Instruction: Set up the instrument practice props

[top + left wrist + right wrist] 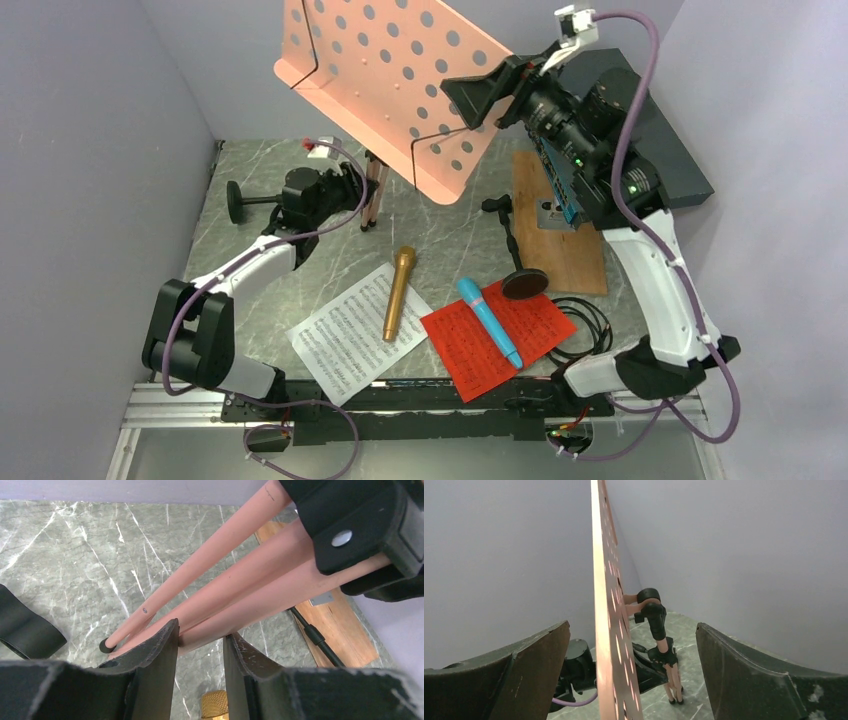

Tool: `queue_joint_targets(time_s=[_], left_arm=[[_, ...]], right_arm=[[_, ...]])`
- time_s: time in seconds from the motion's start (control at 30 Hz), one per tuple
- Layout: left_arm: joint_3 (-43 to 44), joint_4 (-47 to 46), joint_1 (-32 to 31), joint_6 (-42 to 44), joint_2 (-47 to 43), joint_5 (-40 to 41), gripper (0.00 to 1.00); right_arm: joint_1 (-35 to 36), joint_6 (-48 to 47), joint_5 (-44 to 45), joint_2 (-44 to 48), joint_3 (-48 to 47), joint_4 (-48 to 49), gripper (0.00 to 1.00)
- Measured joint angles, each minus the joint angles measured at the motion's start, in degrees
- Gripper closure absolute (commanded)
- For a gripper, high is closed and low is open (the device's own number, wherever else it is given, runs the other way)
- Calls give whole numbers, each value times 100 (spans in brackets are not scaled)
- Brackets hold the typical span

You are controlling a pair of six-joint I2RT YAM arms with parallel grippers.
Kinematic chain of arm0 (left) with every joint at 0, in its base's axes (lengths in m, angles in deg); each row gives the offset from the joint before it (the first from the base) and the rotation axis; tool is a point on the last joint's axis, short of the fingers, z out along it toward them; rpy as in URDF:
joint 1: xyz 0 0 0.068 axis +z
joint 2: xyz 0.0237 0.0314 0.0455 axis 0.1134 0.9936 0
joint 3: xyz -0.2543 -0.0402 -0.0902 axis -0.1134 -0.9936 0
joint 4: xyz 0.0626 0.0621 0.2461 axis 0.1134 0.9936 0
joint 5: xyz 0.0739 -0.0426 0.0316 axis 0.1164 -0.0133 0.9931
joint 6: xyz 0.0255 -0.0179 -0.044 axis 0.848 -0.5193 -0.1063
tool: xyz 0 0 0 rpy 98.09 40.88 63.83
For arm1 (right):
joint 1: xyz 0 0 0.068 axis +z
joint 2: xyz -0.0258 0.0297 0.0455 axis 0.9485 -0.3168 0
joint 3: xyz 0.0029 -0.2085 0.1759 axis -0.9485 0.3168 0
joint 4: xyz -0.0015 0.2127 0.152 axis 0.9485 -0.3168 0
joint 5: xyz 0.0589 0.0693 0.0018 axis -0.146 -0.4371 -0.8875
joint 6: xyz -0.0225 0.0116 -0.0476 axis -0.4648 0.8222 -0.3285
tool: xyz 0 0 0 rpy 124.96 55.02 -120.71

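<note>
The pink hole-punched music desk [390, 70] stands upright at the back, its tripod legs [373, 190] folded together. My left gripper [358, 188] is shut on the legs [240, 580], which lie between its fingertips in the left wrist view [200, 635]. My right gripper [470, 100] is wide open and straddles the desk's right edge [601, 605] without touching it [632, 625]. The gold microphone [398, 293] lies on the white page [345, 335]. The blue microphone [490, 322] lies on the red page [490, 340]. One black round-based pole [237, 200] lies at the left, another [523, 283] by the board.
A wooden board [570, 250] lies at the right, with a dark-teal box [670, 150] behind it. A black cable [592, 320] coils near the red page. Grey walls close in the left, back and right sides.
</note>
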Motion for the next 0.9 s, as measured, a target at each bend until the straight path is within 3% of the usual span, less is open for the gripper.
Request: queue_joint_targets(time_s=[0.13,0.2,0.33,0.4,0.53,0.57,0.63,0.7,0.73,0.8,0.9], left_arm=[[-155,-151,-63,17,-76,44,100],[-234,-247,-85,13,-101,66,100],[-330,-413,-90,-35,-114,107,100],[-332,-435,-81,-74,-114,114,100],[-334,-474,-55,-160,-114,168,100],[-334,-472,-52,-160,-114,173,98],[-332,-466,-37,-160,-114,149,81],[-326,-450,-35,-160,-114,140,56],[-317,-435,-35,-160,-114,140,50],[-280,-350,-31,-184,-114,125,27],[-120,11,-44,-175,-114,-20,11]], right_arm=[[0,-83,151,321,74,-37,1],[0,-131,199,409,74,-37,8],[0,-212,149,350,15,-37,53],[-13,-166,20,170,-118,-17,63],[55,-74,-398,-129,-332,188,97],[57,-72,-439,-157,-350,203,100],[24,-66,-511,-190,-380,221,100],[4,-59,-640,-256,-483,203,100],[4,-59,-723,-308,-568,179,100],[4,-61,-920,-470,-828,92,100],[11,-63,-1185,-756,-1220,-13,100]])
